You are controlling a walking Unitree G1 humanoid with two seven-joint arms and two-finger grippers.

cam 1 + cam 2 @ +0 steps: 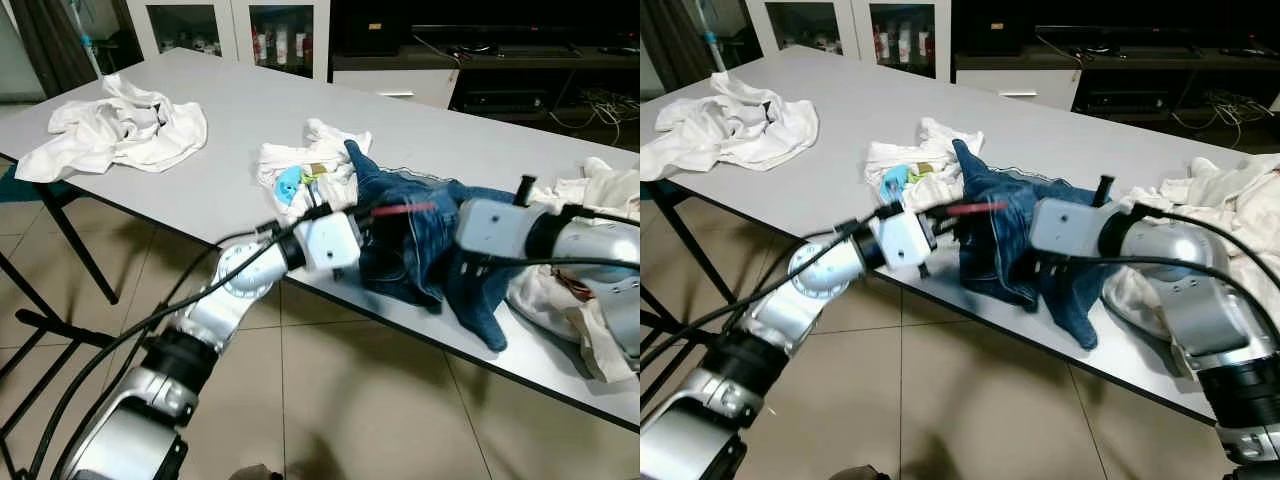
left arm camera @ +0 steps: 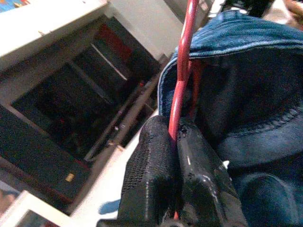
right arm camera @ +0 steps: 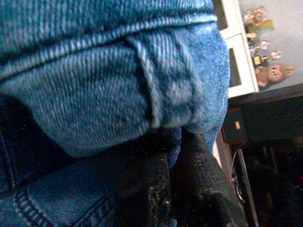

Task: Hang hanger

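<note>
A thin red hanger [image 1: 405,209] pokes into a heap of blue jeans [image 1: 420,240] at the near edge of the grey table [image 1: 230,110]. My left gripper [image 2: 176,137] is shut on the hanger's red bar [image 2: 182,71], just left of the jeans. My right gripper [image 3: 173,189] is shut on a fold of the denim [image 3: 118,80] at the waistband, with its silver wrist [image 1: 495,228] lying over the jeans from the right. Most of the hanger is hidden inside the jeans.
A white printed garment [image 1: 300,170] lies just left of the jeans. A crumpled white cloth [image 1: 115,130] sits at the far left of the table, and more white laundry [image 1: 590,270] at the right. A dark chair frame [image 1: 40,330] stands on the tiled floor at the left.
</note>
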